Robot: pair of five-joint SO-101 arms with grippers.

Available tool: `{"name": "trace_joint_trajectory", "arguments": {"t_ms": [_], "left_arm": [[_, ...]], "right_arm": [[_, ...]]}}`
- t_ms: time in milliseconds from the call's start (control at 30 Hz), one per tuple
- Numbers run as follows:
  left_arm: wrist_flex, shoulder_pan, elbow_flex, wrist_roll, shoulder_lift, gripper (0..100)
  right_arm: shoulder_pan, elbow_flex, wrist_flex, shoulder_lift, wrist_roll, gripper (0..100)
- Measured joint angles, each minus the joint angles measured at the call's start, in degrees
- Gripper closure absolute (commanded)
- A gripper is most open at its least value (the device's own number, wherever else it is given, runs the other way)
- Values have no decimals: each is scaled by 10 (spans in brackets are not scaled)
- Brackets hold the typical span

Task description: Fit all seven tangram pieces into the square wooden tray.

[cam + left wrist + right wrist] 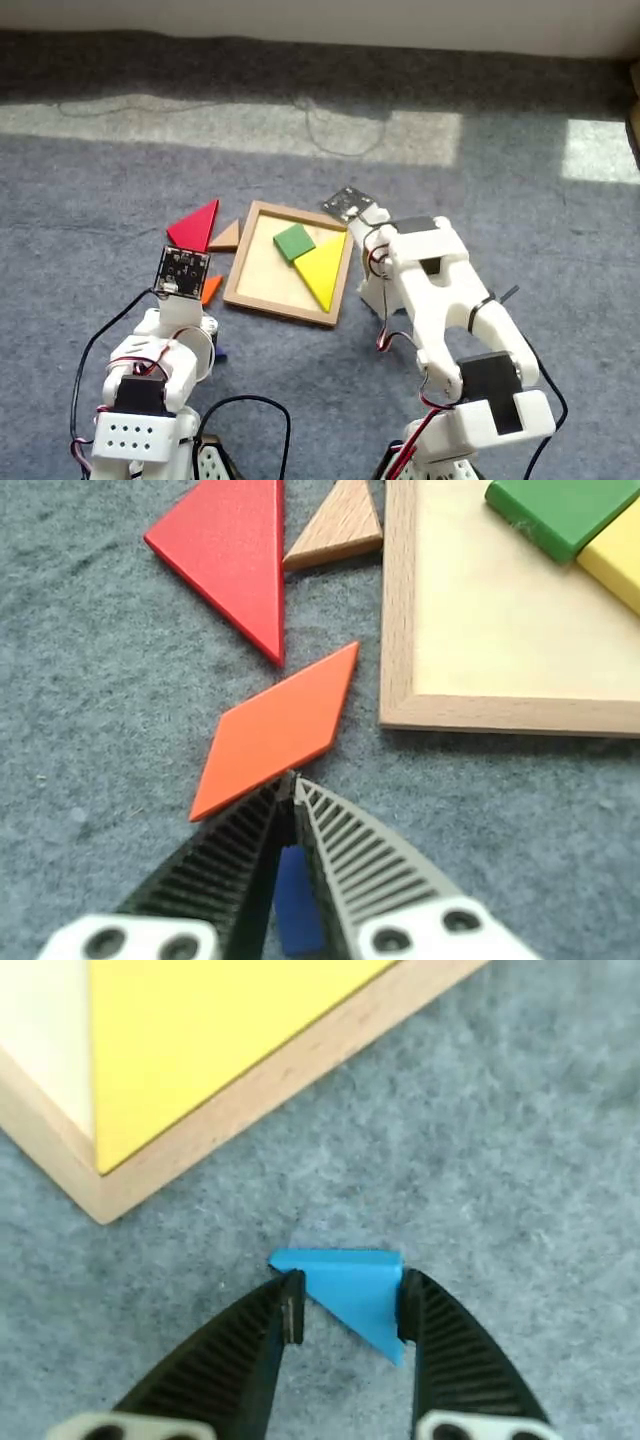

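Where the high view looks down on the grey carpet point(520, 230), you have the square wooden tray point(240, 258) between the two arms. A green square point(294, 241) and a yellow triangle point(322, 268) lie inside it. A red triangle point(196, 227), a wooden triangle point(226, 236) and an orange parallelogram point(211, 288) lie outside, on the left arm's side.

Left wrist view: your left claw point(292, 785) is clenched, tips together at the near edge of the orange parallelogram, which lies just beside the tray rim. It does not pinch that edge. A dark blue shape point(297, 910) shows between the fingers; unidentified.

Right wrist view: your right claw point(350, 1310) is part open around a blue triangle point(345, 1280) lying flat on the carpet, one finger on each side, near the tray's corner.
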Motion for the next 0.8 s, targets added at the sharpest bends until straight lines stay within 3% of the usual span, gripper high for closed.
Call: {"name": "trace_joint_trajectory", "arguments": {"t_ms": [267,567,800], "left_arm": [[0,0,0,0,0,993],[0,0,0,0,0,993],[0,0,0,0,0,993]], "right_arm": [[-5,-15,42,10,2,776],[0,-15,-1,10,1,837],[3,-26,-8,31,1,980]]}}
